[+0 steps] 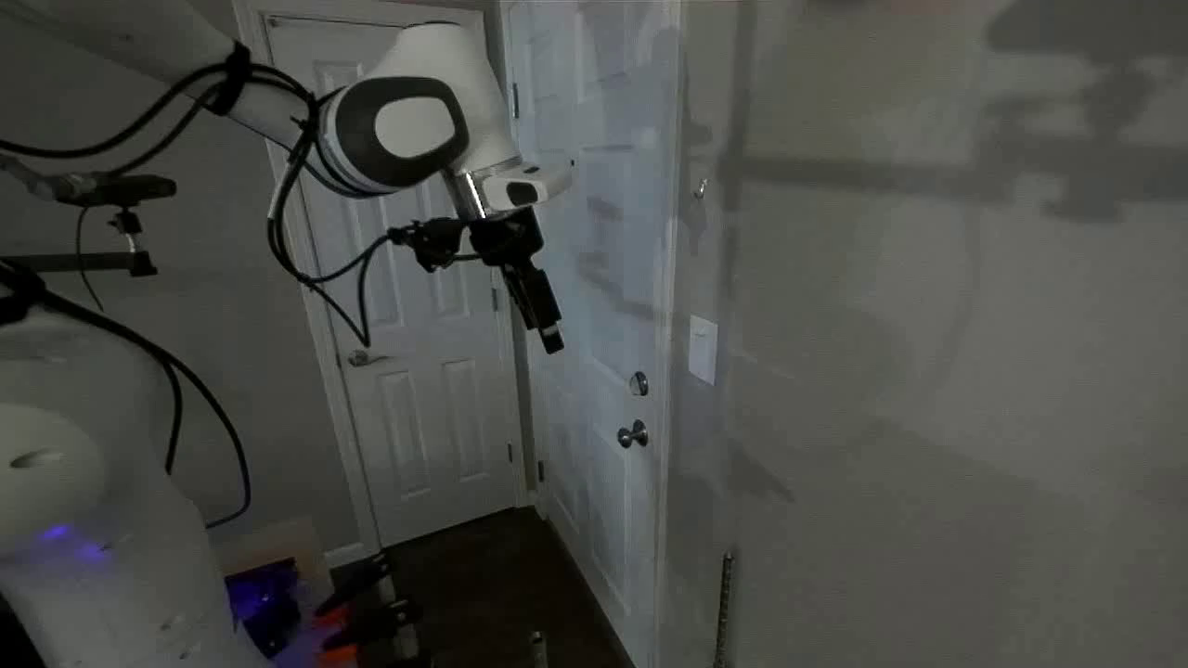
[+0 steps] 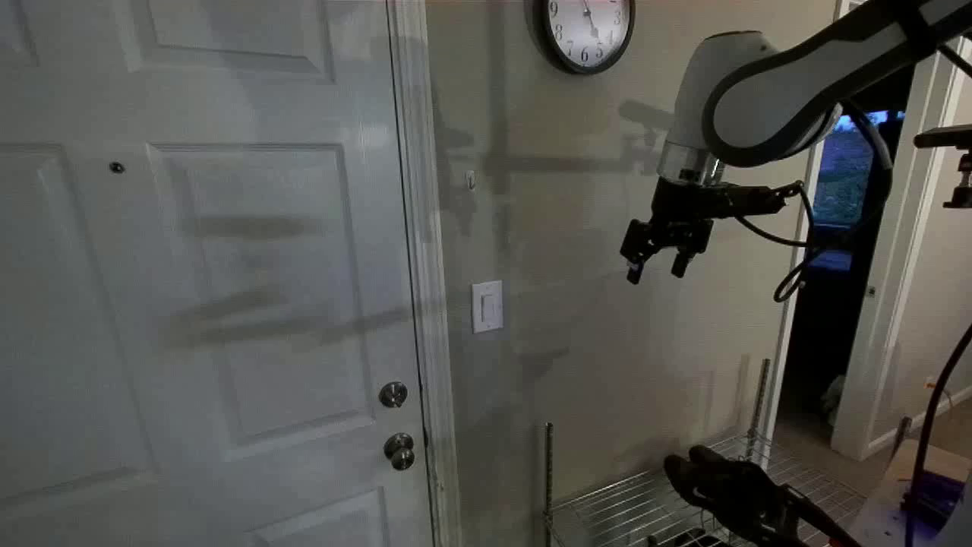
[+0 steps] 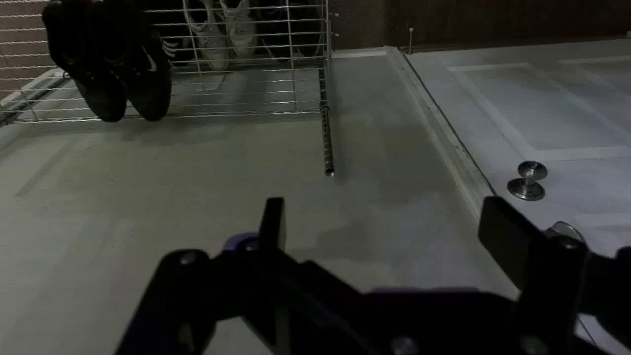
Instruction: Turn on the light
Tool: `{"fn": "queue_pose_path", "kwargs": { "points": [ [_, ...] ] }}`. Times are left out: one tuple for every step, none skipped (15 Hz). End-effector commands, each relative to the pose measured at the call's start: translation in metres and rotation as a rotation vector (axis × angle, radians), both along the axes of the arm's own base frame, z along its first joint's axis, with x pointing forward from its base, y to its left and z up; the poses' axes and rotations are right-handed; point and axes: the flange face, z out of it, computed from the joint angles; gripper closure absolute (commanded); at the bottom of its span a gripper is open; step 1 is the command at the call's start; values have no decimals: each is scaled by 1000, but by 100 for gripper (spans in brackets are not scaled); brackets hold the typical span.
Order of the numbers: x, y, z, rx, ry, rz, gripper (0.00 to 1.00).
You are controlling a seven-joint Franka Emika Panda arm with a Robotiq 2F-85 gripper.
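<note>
Hanging well apart from the white door (image 2: 205, 266), the gripper (image 2: 657, 270) gaped wide, holding nothing; the light switch (image 2: 487, 306), just beside that door, stood untouched, so reaching and pressing it both seemed left to do.

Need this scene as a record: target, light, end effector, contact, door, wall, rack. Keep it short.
target: white switch plate, beside the door frame; rocker position unclear
light: no lamp in view; scene dim
end effector: open, holding nothing
contact: none; apart from the switch plate in both exterior views
door: round knob below the deadbolt, both lower than the switch plate
wall: clock; small hook above the switch plate
wire rack: dark shoes on it
</note>
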Motion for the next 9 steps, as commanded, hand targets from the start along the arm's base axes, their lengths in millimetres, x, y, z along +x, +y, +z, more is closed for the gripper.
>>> {"fn": "queue_pose_path", "kwargs": {
  "points": [
    [0,0,1,0,1,0,0],
    [0,0,1,0,1,0,0],
    [0,0,1,0,1,0,0],
    [0,0,1,0,1,0,0],
    [0,0,1,0,1,0,0],
    [0,0,1,0,1,0,0],
    [1,0,0,0,4,0,0],
    [2,-1,-2,-1,7,-5,0],
    [4,-1,-4,3,10,-8,0]
  ]
}}
